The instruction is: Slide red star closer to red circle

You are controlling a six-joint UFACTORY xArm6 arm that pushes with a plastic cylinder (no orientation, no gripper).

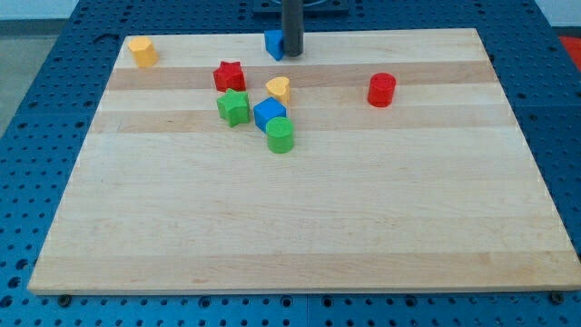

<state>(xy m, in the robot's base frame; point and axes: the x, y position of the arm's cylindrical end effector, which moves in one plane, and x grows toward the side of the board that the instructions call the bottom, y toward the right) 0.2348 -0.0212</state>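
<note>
So the near half of the table (300, 236) is bare wood. Further back, left of centre, there's a cluster: green cylinder (280, 134), blue cube (269, 113), green star (233, 107), yellow heart (279, 88), and the red star (230, 75) at its far-left side. The red circle (382, 89) sits well apart toward the right edge. My tip (292, 54) is at the far edge, touching nothing I need, right beside another blue block (273, 44); it's a bare rod, so nothing held. A yellow block (142, 50) sits in the far-left corner. Looks like the approach step: I'd get round to the star's left side and push right, past the heart.

The red star (229, 75) lies flat toward the board's upper left of centre. The red circle (381, 89), a short upright cylinder, stands well apart on the view's right.
</note>
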